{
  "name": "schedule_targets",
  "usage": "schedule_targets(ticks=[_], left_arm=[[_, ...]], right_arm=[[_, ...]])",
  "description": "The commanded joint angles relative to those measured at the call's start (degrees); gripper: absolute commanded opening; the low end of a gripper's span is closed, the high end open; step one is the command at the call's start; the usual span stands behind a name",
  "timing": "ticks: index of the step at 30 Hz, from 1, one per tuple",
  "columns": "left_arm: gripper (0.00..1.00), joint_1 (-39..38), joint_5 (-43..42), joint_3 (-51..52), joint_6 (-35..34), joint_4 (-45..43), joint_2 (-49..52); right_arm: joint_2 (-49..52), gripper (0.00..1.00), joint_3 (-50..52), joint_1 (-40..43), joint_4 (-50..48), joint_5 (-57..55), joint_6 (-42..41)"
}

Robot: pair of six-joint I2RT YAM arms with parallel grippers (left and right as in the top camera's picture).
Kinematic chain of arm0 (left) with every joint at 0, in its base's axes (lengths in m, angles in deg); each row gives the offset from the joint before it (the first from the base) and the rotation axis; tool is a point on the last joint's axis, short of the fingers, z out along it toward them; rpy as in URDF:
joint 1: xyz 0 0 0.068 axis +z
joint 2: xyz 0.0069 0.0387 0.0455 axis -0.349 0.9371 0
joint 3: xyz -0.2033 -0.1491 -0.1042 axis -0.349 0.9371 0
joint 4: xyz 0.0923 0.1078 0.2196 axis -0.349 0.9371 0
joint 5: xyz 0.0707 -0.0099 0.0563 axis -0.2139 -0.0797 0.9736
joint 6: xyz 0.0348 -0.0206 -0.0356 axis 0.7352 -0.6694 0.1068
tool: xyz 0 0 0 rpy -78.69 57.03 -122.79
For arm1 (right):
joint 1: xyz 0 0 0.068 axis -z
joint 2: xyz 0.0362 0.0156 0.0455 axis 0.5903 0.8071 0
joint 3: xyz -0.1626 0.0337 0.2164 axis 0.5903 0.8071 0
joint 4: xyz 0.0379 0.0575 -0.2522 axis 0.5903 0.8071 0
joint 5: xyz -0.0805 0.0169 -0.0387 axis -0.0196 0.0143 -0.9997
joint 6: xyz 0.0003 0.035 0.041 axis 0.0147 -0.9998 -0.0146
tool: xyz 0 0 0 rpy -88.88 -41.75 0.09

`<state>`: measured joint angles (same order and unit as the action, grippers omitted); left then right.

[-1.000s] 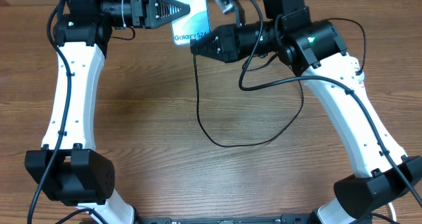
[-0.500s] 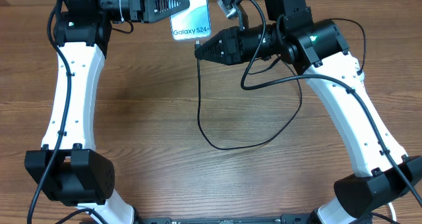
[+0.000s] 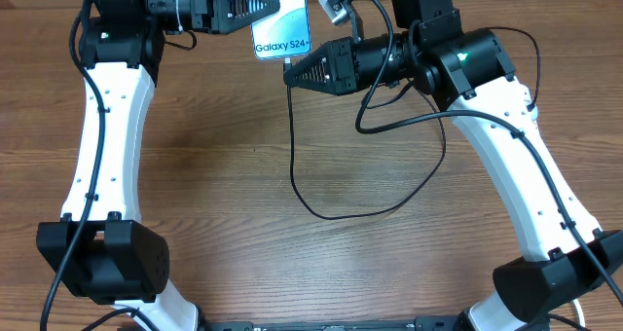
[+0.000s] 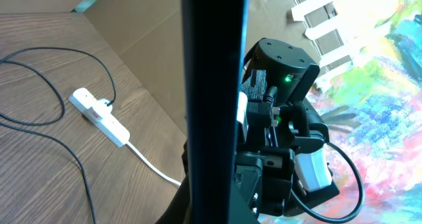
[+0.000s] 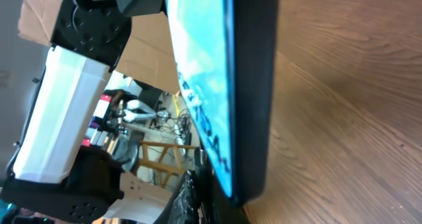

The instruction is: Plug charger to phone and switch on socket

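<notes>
Trailing limp across the table (image 3: pixel 195 204), the charger (image 3: pixel 294 156) looks light and floppy. The right gripper (image 3: pixel 289 75) pinches it near the stiff tip, the best hold, just below the phone (image 3: pixel 288 24). The phone is rigid, slick and likely fragile, and the left gripper (image 3: pixel 273 8) clamps its edge. The socket (image 4: pixel 99 115) lies well apart.

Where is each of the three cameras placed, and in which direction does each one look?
Overhead: above the table, facing straight down; both arms show, left pincer on the phone, right pincer on the charger.
Left wrist: rides that wrist, facing along the phone's dark edge toward the right arm and the socket.
Right wrist: rides that wrist, facing the phone's lit screen and the left arm.
Shared: all three views show the phone.
</notes>
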<state>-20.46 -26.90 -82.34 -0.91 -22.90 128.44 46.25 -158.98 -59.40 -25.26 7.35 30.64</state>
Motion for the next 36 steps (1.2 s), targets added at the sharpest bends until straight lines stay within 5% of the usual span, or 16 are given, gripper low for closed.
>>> schedule_targets(ticks=[1, 36], left_arm=[[0.04, -0.44, -1.55, -0.44, -0.33, -0.66, -0.48], [0.04, -1.40, -1.55, -0.44, 0.11, -0.70, -0.48]], right_arm=[[1.11, 0.04, -1.14, 0.37, -0.35, 2.36, -0.07], [1.36, 0.04, -1.11, 0.37, -2.27, 2.36, -0.70]])
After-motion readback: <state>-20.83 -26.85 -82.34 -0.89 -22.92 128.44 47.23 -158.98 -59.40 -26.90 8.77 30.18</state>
